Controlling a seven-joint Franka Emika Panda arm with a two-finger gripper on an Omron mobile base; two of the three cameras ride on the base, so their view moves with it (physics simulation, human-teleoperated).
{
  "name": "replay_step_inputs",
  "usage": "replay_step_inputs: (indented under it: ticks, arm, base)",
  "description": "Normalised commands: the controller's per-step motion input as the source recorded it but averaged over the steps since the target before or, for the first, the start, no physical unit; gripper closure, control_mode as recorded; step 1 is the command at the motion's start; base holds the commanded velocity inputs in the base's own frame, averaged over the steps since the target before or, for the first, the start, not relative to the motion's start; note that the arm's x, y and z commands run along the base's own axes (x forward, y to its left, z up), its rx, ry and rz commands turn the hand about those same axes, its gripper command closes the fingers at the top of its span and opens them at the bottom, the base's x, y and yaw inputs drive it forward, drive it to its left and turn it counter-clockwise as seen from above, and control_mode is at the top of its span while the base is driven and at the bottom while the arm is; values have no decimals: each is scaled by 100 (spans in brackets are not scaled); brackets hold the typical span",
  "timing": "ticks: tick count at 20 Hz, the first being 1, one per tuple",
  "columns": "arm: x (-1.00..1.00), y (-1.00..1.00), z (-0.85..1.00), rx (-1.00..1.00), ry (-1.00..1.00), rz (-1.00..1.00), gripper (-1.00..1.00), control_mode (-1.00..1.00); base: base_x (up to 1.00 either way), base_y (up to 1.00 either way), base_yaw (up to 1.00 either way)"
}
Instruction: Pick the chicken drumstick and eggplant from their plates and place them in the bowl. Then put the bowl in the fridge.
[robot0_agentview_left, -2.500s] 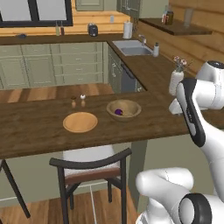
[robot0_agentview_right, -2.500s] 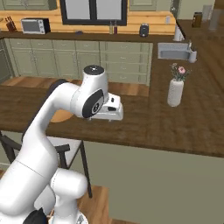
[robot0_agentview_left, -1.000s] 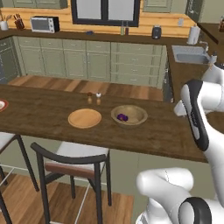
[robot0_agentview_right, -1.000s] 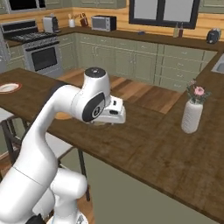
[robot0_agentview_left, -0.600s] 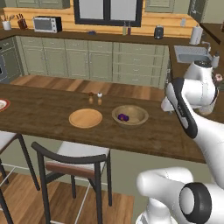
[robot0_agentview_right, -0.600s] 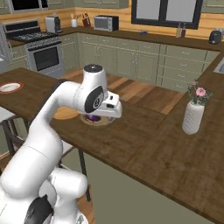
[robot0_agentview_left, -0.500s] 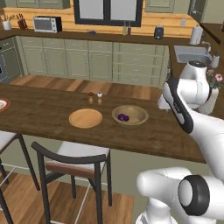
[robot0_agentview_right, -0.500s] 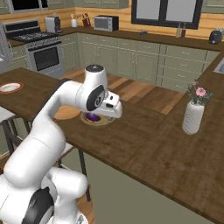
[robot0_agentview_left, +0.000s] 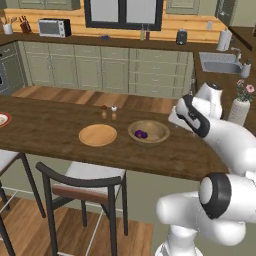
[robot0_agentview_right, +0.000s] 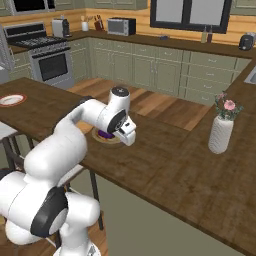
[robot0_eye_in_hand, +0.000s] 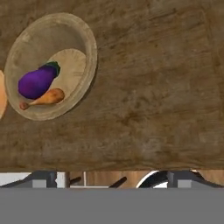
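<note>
Gripper spread wide and empty above bare wooden counter. At ten o'clock in the hand view sits the bowl, holding the eggplant with the chicken drumstick touching it.

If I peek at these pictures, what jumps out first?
The big white robot arm bending over the dark wooden counter. Next, the deep round wooden bowl there, holding a shiny purple eggplant and a golden chicken drumstick. A flat tan wooden plate lies beside it.

Dark wooden counter — bowl, tan plate, vase
</note>
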Motion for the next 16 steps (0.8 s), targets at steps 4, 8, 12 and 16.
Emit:
replay_step_inputs:
  ticks: [4,8,12,16]
  arm:
    - [89,0,-29,4,8,-2,-100,-100]
    - [73,0,-32,2,3,-2,-100,-100]
    - [60,0,-55,9,0,0,-100,-100]
    - [55,0,-60,13,0,0,-100,-100]
  base:
    - [0,0,0]
    - [0,0,0]
    - [0,0,0]
    - [0,0,0]
